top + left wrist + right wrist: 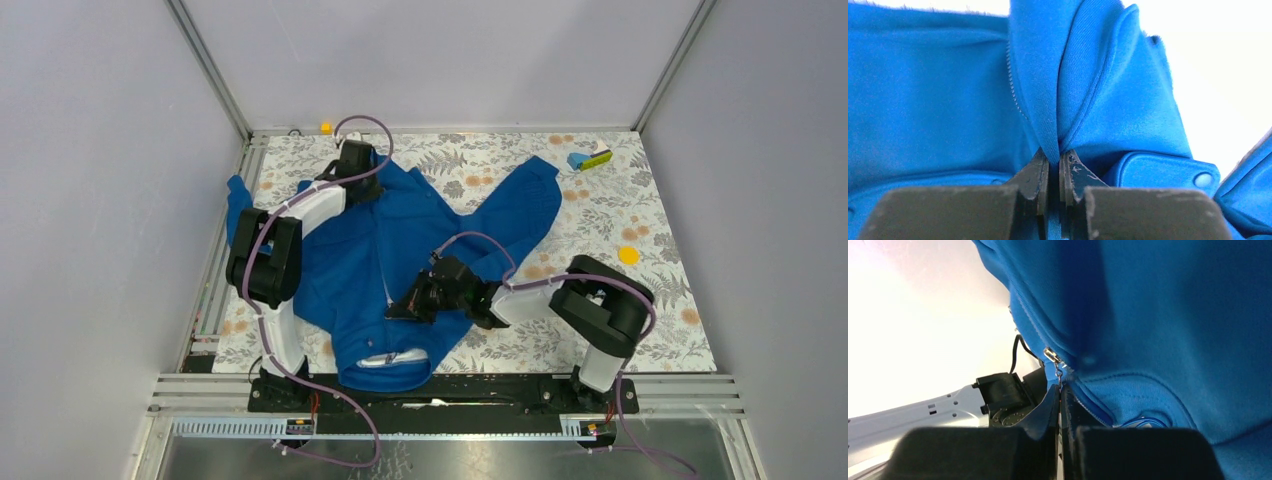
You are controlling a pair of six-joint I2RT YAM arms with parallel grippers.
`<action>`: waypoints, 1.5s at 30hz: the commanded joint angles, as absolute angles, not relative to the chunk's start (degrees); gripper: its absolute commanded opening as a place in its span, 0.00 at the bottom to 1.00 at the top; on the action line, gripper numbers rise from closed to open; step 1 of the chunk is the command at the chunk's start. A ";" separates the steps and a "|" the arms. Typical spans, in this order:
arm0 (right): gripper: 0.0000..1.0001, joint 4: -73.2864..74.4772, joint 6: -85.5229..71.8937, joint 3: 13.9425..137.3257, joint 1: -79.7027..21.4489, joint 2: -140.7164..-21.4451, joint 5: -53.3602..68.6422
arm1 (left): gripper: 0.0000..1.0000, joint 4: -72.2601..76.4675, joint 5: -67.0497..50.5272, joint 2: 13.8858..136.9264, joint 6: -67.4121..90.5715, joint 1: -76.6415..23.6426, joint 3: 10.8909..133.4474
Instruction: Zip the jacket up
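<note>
Jacket [350,285] is spread on the table [640,300], collar [395,358] at the near end. At its mid-front, the zipper pull [1058,372] is pinched by the right gripper [1060,390]. At its far hem, a fabric fold is clamped by the left gripper [1054,159].

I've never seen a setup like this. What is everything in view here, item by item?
jacket: 1, royal blue with white collar lining, middle and left of the table
table cover: 1, pale leaf-and-flower print, under everything
disc: 1, yellow, right side, apart from the jacket
small blocks: cluster, blue, yellow-green and white, far right; count unclear
small object: 1, orange-yellow, far edge; too small to identify
left arm: 1, black and white, over the jacket's far end
right arm: 1, black and white, reaching its middle
left tool: 1, black, shut on a jacket fold
right tool: 1, black, shut on the jacket at its zip pull
</note>
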State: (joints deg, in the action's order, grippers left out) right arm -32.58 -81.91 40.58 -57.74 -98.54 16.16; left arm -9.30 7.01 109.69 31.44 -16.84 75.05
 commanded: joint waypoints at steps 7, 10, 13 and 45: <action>0.00 -41.54 -85.83 38.14 -60.91 -105.28 23.60 | 0.00 1.62 18.18 118.73 22.61 -13.80 96.42; 0.00 -42.47 -86.75 37.50 -62.33 -105.42 23.81 | 0.00 0.49 17.70 121.90 20.89 -13.68 99.97; 0.00 -42.31 -87.95 35.97 -65.12 -103.94 23.25 | 0.00 1.39 18.00 123.96 18.58 -13.72 102.34; 0.99 20.77 -20.58 55.09 -61.57 -58.65 -19.34 | 0.99 -11.19 -7.59 86.32 28.13 -14.08 77.31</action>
